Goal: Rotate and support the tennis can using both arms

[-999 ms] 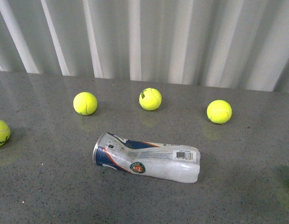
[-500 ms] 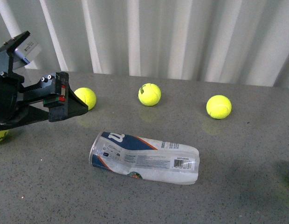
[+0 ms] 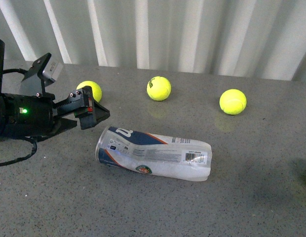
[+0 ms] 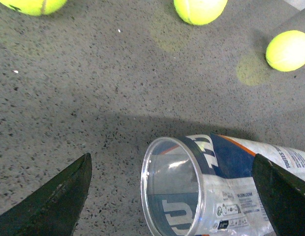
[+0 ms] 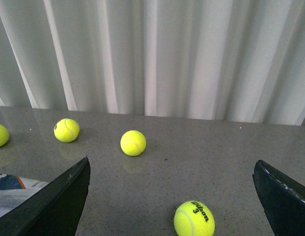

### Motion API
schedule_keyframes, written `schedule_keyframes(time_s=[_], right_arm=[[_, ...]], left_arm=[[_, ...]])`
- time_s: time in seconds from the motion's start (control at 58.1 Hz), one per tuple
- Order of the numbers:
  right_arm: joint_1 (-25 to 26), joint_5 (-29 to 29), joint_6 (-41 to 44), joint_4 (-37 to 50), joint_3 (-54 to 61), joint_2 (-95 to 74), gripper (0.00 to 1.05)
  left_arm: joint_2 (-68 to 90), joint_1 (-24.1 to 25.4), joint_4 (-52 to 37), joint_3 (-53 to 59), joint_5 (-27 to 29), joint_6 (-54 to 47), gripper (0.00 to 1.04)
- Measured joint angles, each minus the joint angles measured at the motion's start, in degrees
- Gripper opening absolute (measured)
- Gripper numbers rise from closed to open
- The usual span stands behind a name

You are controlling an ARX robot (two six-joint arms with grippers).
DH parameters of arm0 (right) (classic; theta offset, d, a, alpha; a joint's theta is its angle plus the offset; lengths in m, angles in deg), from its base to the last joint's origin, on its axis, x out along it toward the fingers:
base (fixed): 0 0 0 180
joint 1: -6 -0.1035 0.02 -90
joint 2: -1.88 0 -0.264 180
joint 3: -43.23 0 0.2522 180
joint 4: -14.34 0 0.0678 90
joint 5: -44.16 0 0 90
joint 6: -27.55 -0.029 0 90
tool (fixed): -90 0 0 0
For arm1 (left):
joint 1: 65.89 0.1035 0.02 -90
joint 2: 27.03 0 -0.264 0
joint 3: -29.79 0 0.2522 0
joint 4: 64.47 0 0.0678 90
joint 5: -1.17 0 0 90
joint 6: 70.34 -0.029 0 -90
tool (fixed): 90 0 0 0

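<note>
**Left gripper (image 3: pixel 95 111) hanging open at the can's mouth**

Its black fingers (image 4: pixel 54 201) are standing wide apart, gripping nothing, with the open, rimmed end of the tennis can (image 3: pixel 153 154) showing between them in the left wrist view, touching neither. The can is lying on its side on the grey table (image 3: pixel 232 207), open end facing the left arm, barcode end pointing away to the right. The right gripper (image 5: pixel 169 204) is also spreading its fingers, empty. Three tennis balls (image 3: pixel 159 88) are sitting behind the can, well apart.
</note>
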Motion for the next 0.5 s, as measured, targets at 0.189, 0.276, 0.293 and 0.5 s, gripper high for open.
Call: schedule_keyframes(time_s=[0.189, 0.276, 0.293, 0.5], right_arm=[[0.0, -0.02, 0.0, 0.0, 0.0, 0.0, 0.98], [0.0, 0.0, 0.0, 0.0, 0.0, 0.0, 0.98], [0.0, 0.0, 0.0, 0.0, 0.0, 0.0, 0.98], [0.0, 0.0, 0.0, 0.0, 0.0, 0.0, 0.98]], left_arm=[[1.7, -3.26, -6.95, 2.73, -1.33, 3.41, 0.98], [3.3, -5.68, -10.21, 3.58, -1.27, 5.25, 0.98], [3.5, -5.97, -10.45, 3.65, -1.25, 5.53, 0.98], [6.56, -10.34, -14.05, 3.74, 0.22, 8.24, 0.96]])
